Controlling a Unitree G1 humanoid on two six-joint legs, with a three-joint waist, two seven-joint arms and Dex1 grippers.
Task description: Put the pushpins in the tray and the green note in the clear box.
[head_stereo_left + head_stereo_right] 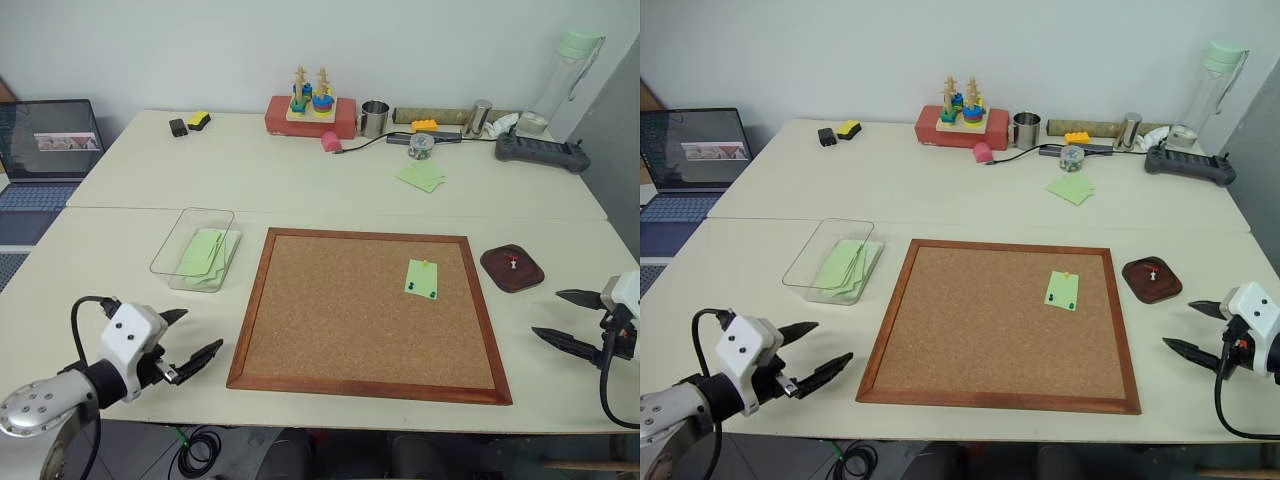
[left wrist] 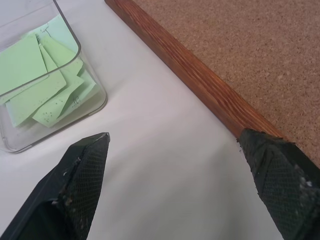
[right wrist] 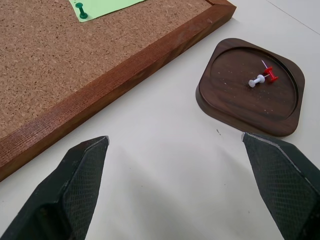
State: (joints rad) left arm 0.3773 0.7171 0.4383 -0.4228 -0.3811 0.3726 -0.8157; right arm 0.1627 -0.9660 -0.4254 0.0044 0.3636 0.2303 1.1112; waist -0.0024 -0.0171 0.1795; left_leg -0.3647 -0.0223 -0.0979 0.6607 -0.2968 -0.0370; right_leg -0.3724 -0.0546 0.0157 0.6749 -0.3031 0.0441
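So the green note (image 1: 422, 278) sits pinned on the corkboard (image 1: 340, 320), in the board's upper right part, right of centre in the head view. Three pushpins hold it: a yellow pushpin (image 1: 426, 265) at its top edge and a dark green pushpin (image 1: 432, 294) near each bottom corner. One of the green ones also shows up at the top of the right wrist view (image 3: 82, 14).

The tray (image 1: 512, 268) is on the bench (image 1: 300, 185) just off the board's right edge, at about the same height in the frame as the note. It already has a red pin (image 3: 270, 75) and a white pin (image 3: 256, 81) lying in it, seemingly touching each other, though they're tiny so I wouldn't swear to it.

The clear box (image 1: 195, 245) is over on the left of the board, near its upper left corner, with a few pale green sheets (image 2: 42, 82) stacked loosely inside.

Left hand (image 1: 185, 345) hovers at the lower left of the frame, beside the board's lower left corner, fingers spread wide and nothing in them. Right hand (image 1: 568, 320) is at the right edge, below the tray, also wide open and empty.

Along the back of the bench there's a red block with stacking toys (image 1: 311, 110), a metal cup (image 1: 374, 118) and another overlapping pair of green sheets (image 1: 423, 176). A laptop (image 1: 45, 150) is at the far left.
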